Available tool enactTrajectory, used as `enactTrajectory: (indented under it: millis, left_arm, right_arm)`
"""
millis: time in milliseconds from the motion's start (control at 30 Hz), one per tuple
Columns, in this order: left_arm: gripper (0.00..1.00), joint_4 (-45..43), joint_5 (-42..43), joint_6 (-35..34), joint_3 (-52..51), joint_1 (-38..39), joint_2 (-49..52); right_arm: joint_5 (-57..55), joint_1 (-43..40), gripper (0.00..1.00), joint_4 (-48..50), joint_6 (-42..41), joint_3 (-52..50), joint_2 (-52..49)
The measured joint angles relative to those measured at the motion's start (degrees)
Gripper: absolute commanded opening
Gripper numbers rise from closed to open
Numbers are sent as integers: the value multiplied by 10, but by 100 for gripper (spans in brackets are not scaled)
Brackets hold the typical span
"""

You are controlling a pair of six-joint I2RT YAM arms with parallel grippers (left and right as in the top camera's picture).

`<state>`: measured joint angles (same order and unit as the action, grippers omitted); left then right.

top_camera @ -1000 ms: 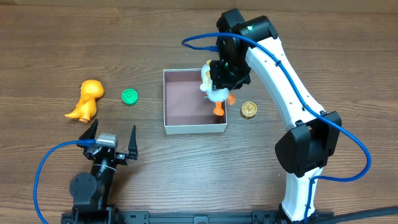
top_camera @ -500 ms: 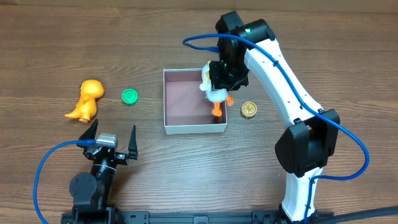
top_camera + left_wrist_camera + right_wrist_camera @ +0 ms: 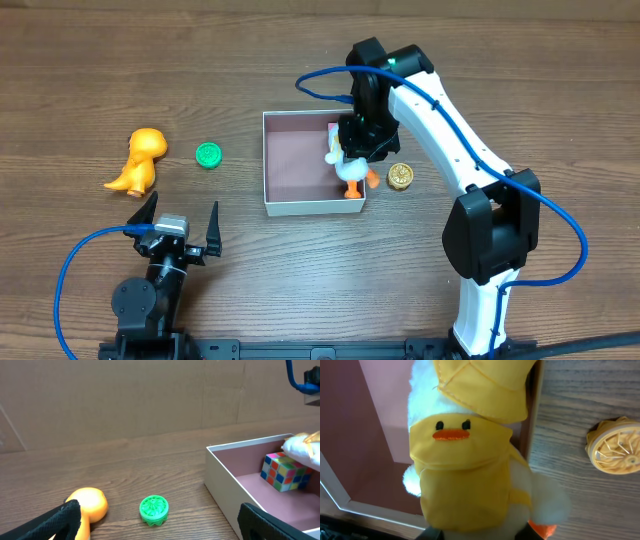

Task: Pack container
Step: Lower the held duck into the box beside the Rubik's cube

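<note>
Right tool (image 3: 355, 148) clamps white plush duck w/ yellow hat (image 3: 349, 170) above right edge of square white cardboard container (image 3: 295, 165); multicolour cube (image 3: 284, 471) already inside. Left tool (image 3: 180, 228) gapes empty; orange dino toy (image 3: 140, 160) & green disc (image 3: 208, 155) ahead of it, unpacked

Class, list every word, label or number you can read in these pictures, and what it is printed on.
None can be read in any view. The plush duck has only a stitched face, the puzzle cube only coloured squares, the green disc and yellow disc only moulded spokes; the box and orange dinosaur are plain.
</note>
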<state>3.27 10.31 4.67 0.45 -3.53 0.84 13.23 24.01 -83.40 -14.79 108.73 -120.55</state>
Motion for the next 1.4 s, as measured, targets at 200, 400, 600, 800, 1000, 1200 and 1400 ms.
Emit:
enactTrajectory:
  millis: [200,400,600,800,1000,1200,1400]
  left_arm:
    - [100,0,0,0,0,0,0]
    - [100,0,0,0,0,0,0]
    - [100,0,0,0,0,0,0]
    - [100,0,0,0,0,0,0]
    - [100,0,0,0,0,0,0]
    - [100,0,0,0,0,0,0]
    - [100,0,0,0,0,0,0]
  right_arm:
    - [-1,0,25,6,0,-3,0]
    - [-7,0,25,11,0,-3,0]
    - [-8,0,25,10,0,-3,0]
    - [-9,0,24,-7,0,19,0]
    - [-4,0,25,-12,0,44,0]
    - [10,0,25,-12,0,44,0]
    - [-16,0,25,-16,0,47,0]
